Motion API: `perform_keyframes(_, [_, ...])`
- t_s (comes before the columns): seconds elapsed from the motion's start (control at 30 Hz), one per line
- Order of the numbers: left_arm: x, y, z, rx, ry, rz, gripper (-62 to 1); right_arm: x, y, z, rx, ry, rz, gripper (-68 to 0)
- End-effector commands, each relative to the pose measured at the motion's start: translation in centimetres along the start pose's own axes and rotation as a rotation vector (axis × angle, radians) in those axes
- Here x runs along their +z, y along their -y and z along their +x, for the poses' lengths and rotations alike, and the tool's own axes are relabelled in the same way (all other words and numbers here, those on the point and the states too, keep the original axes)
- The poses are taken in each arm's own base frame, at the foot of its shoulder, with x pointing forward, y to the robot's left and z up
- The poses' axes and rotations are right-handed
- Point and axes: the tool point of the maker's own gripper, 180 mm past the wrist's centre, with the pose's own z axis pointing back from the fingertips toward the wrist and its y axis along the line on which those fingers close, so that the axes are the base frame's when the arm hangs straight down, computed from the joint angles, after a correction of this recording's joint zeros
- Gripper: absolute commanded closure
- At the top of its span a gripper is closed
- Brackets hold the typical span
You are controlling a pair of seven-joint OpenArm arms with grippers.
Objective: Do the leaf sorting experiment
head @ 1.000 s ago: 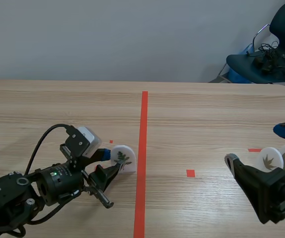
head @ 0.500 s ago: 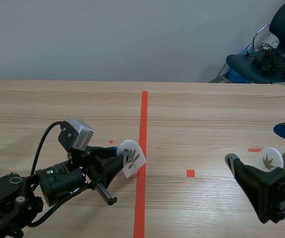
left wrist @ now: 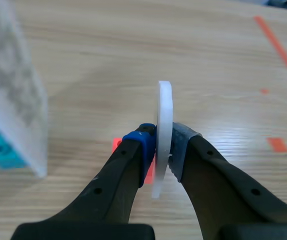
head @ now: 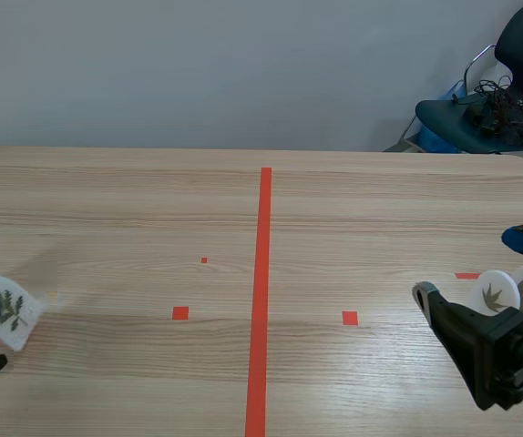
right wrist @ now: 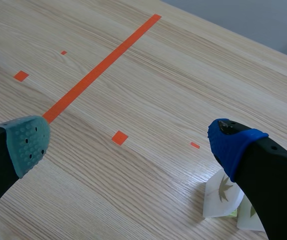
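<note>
Leaf disc (left wrist: pixel 164 107), thin, round and white, clamped edge-on between the two pads of the left hand (left wrist: pixel 162 147), with the blue pad (left wrist: pixel 141 145) on one face and the grey pad (left wrist: pixel 184 142) on the other. The disc stands upright in the grasp and rises well past the fingertips. Whether its lower edge touches the desk (head: pixel 353 209) cannot be told. In the scene view the same disc (head: pixel 5 308) shows its face, tilted, bearing a dark green sprig of small leaflets.

Just beside the left hand, on its blue-pad side, stands a blurred translucent plate (left wrist: pixel 13 85) with a grey mottled pattern and a teal piece at its base.

The right hand (right wrist: pixel 131 142) is spread wide and grasps nothing, with one grey-green pad and one blue pad held over the desk. Close under its blue-padded finger stand two more leaf discs (right wrist: pixel 223 192), white and upright. The nearer one shows a brown star-shaped leaf, and the other is partly hidden behind the finger. In the scene view they stand side by side (head: pixel 497 293).

Far beyond the right hand, past the desk's edge, is a dark chair (head: pixel 507 86).
</note>
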Motion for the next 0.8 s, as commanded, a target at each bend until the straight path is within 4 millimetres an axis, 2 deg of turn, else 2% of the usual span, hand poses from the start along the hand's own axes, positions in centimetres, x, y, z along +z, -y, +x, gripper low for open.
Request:
perform_keyframes(0.0, [-1.3, 0.1, 1.7, -0.002, 0.063, -0.004, -4.2, -0.1, 0.1, 1.2, 0.007, 0.04, 0.0, -67.9])
perform_keyframes(0.17, [-2.3, -1.7, 1.5, 0.007, 0.063, 0.057, -5.3, -0.1, 0.1, 1.2, 0.007, 0.04, 0.0, -67.9])
perform_keyframes(0.23, [-2.6, -2.1, 1.2, 0.012, 0.057, 0.067, -13.6, -0.1, 0.1, 1.2, 0.007, 0.039, 0.0, -67.9])
perform_keyframes(0.33, [-2.5, -2.5, 1.3, 0.015, 0.06, 0.073, -32.6, -0.1, 0.1, 1.2, 0.007, 0.04, 0.0, -67.9])
perform_keyframes(0.37, [-2.5, -2.6, 1.6, 0.017, 0.065, 0.074, -37.0, -0.1, 0.1, 1.2, 0.007, 0.04, 0.0, -67.9])
perform_keyframes(0.43, [-2.5, -2.7, 2.2, 0.019, 0.079, 0.065, -41.0, -0.1, 0.1, 1.2, 0.007, 0.04, 0.0, -67.9])
perform_keyframes(0.53, [-2.1, -1.3, 4.4, 0.018, 0.119, -0.049, -41.8, -0.1, 0.1, 1.2, 0.007, 0.04, 0.0, -67.9])
perform_keyframes(0.63, [-0.4, 1.3, 7.9, 0.061, 0.18, -0.234, -42.7, -0.1, 0.1, 1.2, 0.007, 0.039, 0.0, -67.9])
perform_keyframes(0.67, [0.4, 2.1, 9.2, 0.069, 0.205, -0.287, -45.0, -0.1, 0.1, 1.2, 0.007, 0.039, 0.0, -67.9])
perform_keyframes(0.7, [0.9, 2.0, 10.5, 0.07, 0.231, -0.286, -48.3, -0.1, 0.1, 1.2, 0.007, 0.04, 0.0, -67.9])
perform_keyframes(0.77, [2.1, 2.8, 12.5, 0.058, 0.252, -0.306, -58.6, -0.1, 0.1, 1.2, 0.007, 0.04, 0.0, -67.9])
